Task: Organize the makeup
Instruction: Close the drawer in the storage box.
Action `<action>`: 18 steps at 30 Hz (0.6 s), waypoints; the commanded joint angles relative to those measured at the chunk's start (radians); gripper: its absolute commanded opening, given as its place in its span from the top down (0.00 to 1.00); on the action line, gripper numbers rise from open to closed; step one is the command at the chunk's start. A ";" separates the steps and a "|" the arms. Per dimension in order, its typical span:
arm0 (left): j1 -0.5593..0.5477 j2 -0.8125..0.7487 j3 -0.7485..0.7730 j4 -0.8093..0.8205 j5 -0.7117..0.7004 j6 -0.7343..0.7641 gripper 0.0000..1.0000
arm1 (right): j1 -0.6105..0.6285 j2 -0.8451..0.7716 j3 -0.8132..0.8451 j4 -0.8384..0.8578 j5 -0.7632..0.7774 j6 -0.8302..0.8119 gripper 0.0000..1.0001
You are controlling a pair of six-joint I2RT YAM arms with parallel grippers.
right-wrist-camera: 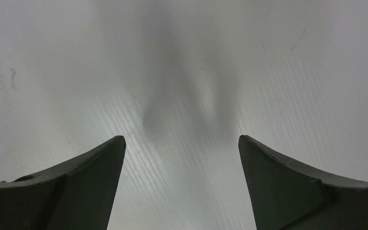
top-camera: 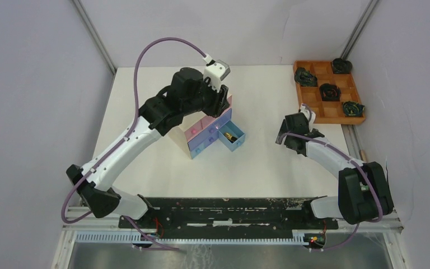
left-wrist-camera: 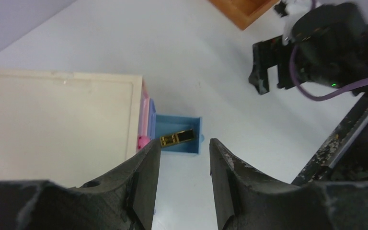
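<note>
— Right, left side first. What is the left claw [left-wrist-camera: 184,143] doing?
— Hangs over the chest [left-wrist-camera: 62,120], tilted well off straight down. Fingers parted a little, nothing between them.
— And the makeup?
— One piece in view: a gold tube [left-wrist-camera: 176,138], lying flat in the blue drawer [left-wrist-camera: 177,123]. The drawer is pulled out on the chest's right side, just below the claw's gap. The other drawers, pink and blue, look pushed in; contents hidden.
— Anything loose on the table [top-camera: 269,162]?
— No cosmetics that I can make out from above.
— Right claw [right-wrist-camera: 182,138]?
— Well apart from the chest, to its right, low over bare table. Fingers spread wide, holding nothing.
— Far right?
— Wooden tray [top-camera: 336,119] with dark coils [top-camera: 329,91]. Not makeup; leave it.
— So which step?
— My read: stowing is at its tail end. The tube is in and the drawer is open. The next move likely calls for closing that drawer. The left claw would drop to the drawer's outer face and push it toward the chest, square on, so the light chest doesn't skid or twist. The right claw could brace the chest if it slides.
</note>
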 commanded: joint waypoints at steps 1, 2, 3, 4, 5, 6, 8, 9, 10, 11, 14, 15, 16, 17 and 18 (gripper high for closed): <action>0.073 -0.047 -0.110 0.062 -0.053 0.006 0.50 | 0.009 -0.034 0.075 0.155 -0.135 -0.257 0.05; 0.110 -0.057 -0.143 0.086 -0.014 -0.009 0.50 | 0.013 -0.053 0.071 0.181 -0.161 -0.300 0.05; 0.154 -0.065 -0.180 0.110 0.028 -0.027 0.50 | 0.018 -0.074 0.067 0.206 -0.193 -0.338 0.05; 0.194 -0.076 -0.215 0.128 0.060 -0.041 0.50 | 0.021 -0.091 0.068 0.220 -0.218 -0.375 0.04; 0.232 -0.086 -0.243 0.145 0.083 -0.048 0.49 | 0.021 -0.106 0.072 0.228 -0.239 -0.403 0.04; 0.261 -0.096 -0.267 0.157 0.084 -0.050 0.49 | 0.021 -0.115 0.078 0.230 -0.257 -0.434 0.04; 0.310 -0.114 -0.287 0.165 0.075 -0.049 0.49 | 0.021 -0.127 0.093 0.235 -0.298 -0.488 0.03; 0.327 -0.122 -0.289 0.167 0.069 -0.047 0.49 | 0.022 -0.128 0.099 0.244 -0.327 -0.509 0.03; 0.343 -0.129 -0.285 0.167 0.056 -0.046 0.48 | 0.022 -0.128 0.106 0.249 -0.365 -0.523 0.03; 0.354 -0.137 -0.279 0.165 0.037 -0.048 0.48 | 0.023 -0.127 0.113 0.252 -0.389 -0.531 0.04; 0.380 -0.174 -0.273 0.163 -0.038 -0.051 0.48 | 0.029 -0.121 0.134 0.248 -0.423 -0.522 0.12; 0.387 -0.189 -0.275 0.164 -0.064 -0.054 0.48 | 0.034 -0.117 0.136 0.243 -0.432 -0.520 0.21; 0.395 -0.204 -0.280 0.166 -0.087 -0.058 0.47 | 0.047 -0.114 0.138 0.234 -0.442 -0.519 0.34; 0.401 -0.221 -0.288 0.171 -0.109 -0.063 0.47 | 0.065 -0.111 0.139 0.222 -0.446 -0.519 0.48; 0.406 -0.235 -0.297 0.174 -0.121 -0.069 0.46 | 0.088 -0.105 0.137 0.210 -0.444 -0.517 0.66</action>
